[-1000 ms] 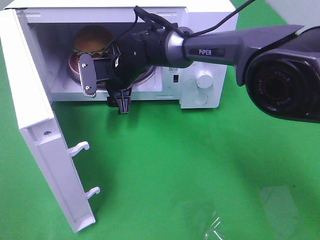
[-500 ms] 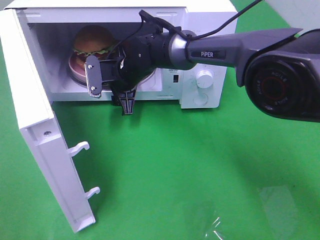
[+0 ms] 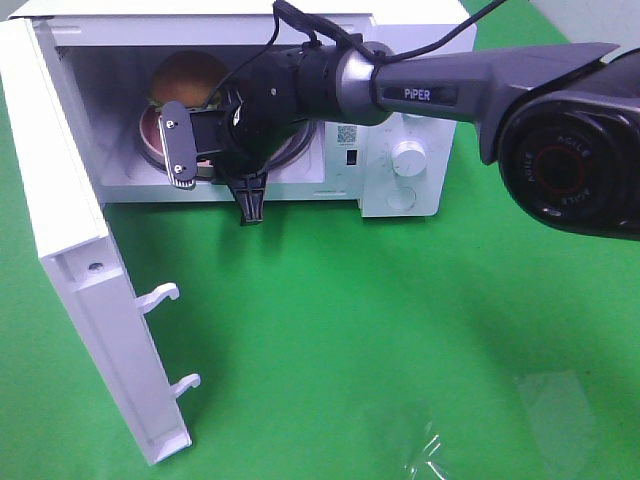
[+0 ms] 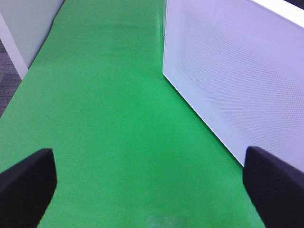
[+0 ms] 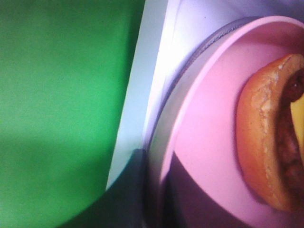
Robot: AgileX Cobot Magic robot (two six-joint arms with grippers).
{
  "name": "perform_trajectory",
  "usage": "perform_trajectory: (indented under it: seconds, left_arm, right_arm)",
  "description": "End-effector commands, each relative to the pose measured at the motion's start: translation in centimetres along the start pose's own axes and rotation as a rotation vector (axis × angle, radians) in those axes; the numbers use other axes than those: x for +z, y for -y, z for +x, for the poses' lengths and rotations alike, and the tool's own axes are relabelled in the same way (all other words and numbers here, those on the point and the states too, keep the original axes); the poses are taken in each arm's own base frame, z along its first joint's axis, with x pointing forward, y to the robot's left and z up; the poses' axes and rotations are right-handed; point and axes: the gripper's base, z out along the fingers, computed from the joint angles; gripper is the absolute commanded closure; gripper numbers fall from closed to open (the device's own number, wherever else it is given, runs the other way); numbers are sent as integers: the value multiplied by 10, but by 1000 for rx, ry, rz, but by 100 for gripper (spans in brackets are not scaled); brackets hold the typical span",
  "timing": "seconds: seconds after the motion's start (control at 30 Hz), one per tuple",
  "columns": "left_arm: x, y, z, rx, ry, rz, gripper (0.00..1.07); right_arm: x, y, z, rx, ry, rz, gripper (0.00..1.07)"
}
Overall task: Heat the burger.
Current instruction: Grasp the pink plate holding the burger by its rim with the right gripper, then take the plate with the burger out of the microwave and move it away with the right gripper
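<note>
Burger: it sits inside the open microwave oven, on the pink plate, and that much of the job looks done.

Exterior high, burger (image 3: pixel 188 75): tan bun showing at the back of the cavity, partly hidden by the right arm's wrist.
Exterior high, pink plate (image 3: pixel 152 130): rim peeking out beneath the burger, inside the microwave oven (image 3: pixel 400 60).
Exterior high, right hand (image 3: pixel 215 150): right at the mouth of the cavity, just in front of the plate; from this angle I cannot tell how the jaws stand.
Exterior high, door (image 3: pixel 80 270): swung wide to the left, two latch hooks sticking out over the green bench (image 3: pixel 400 340).
Exterior high, dial (image 3: pixel 408 155): untouched on the control panel, by the look of it.

Left wrist, left hand (image 4: pixel 142 190): jaws spread wide, nothing between them, only green bench below.
Left wrist, white perforated panel (image 4: pixel 237 71): standing just beside the hand, apart from it; probably the outer face of the door, though I cannot be sure.

Right wrist, burger (image 5: pixel 266 137): bun edge and dark filling, resting on the pink plate (image 5: pixel 213 123).
Right wrist, right hand: fingertips in view at the bottom, one on each side of the plate's rim, gripping it.

Still to do: door not yet shut, and then presumably the dial to start heating.
</note>
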Motion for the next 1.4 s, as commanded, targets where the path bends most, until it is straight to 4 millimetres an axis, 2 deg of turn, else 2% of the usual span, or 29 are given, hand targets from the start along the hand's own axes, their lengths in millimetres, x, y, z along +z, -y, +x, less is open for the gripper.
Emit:
perform_trajectory:
  seconds: [0.03,0.3,0.53,0.7,1.0,1.07,1.4]
  left_arm:
    - [-2,1,2,-6,23,3,7]
    - [-2,1,2,-6,23,3,7]
    - [-2,1,2,-6,23,3,7]
    - [-2,1,2,-6,23,3,7]
    - [-2,1,2,-6,23,3,7]
    - [-2,1,2,-6,23,3,7]
    - [-2,1,2,-6,23,3,7]
  right_arm:
    - [1,-7,8,-42,-38,-74,107]
    - [-13,-6,7,-113,-55,-145,107]
    - [-22,-5,7,-143,-41,-99,107]
    - [-34,-13,10,-150,-21,-19,107]
    - [-49,-26,16,-205,-25,4,107]
    - [-59,-32,18,-213,-21,24,107]
    - [-83,-42,17,-213,-8,40,107]
